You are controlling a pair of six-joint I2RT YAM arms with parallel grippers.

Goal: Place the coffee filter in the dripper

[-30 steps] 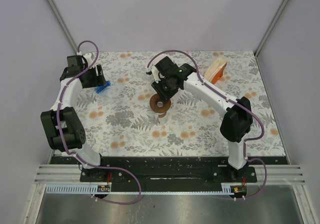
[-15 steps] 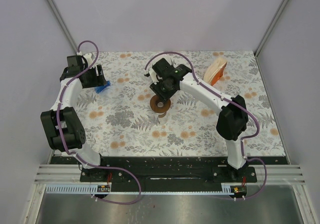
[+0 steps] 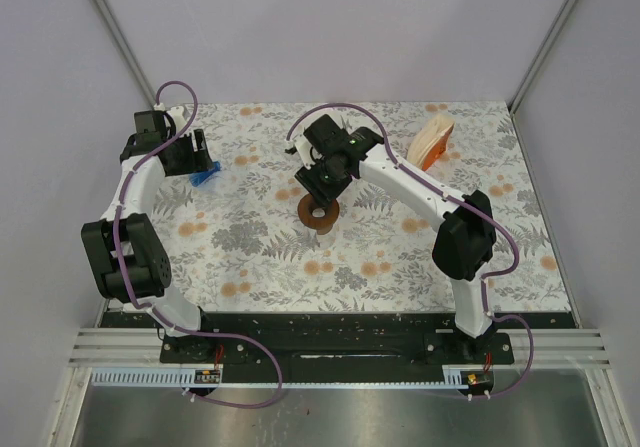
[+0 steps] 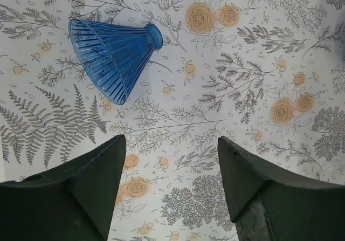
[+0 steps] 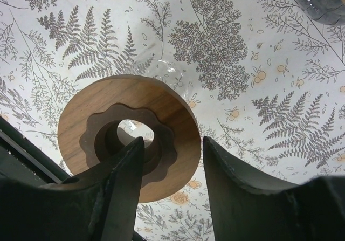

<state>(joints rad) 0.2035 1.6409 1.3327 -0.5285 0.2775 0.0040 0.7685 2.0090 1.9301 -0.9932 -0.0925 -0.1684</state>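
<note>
- From the top camera I see the right arm reaching to mid-table, its right gripper (image 3: pixel 322 189) poised over a wooden dripper collar (image 3: pixel 318 213) on the floral table (image 3: pixel 270 267).
- On my right wrist camera, the right gripper (image 5: pixel 172 141) has its fingers spread. One fingertip (image 5: pixel 135 149) sits in front of the scalloped centre hole of the wooden dripper collar (image 5: pixel 180 114), and the other is just outside the rim. I cannot tell whether either pad presses the wood.
- A trace of clear glass (image 5: pixel 161 68) shows just past the collar's far edge.
- The coffee filter (image 3: pixel 432 139), a tan-and-orange wedge, lies near the far right corner, well apart from both grippers.
- The left gripper (image 3: pixel 197 157) hangs at the far left, just beside a blue ribbed dripper cone (image 3: pixel 205 175).
- My left wrist camera shows the left gripper (image 4: pixel 170 139) with its fingers wide apart and holding nothing. The blue ribbed dripper cone (image 4: pixel 110 57) lies on its side beyond them, untouched.
</note>
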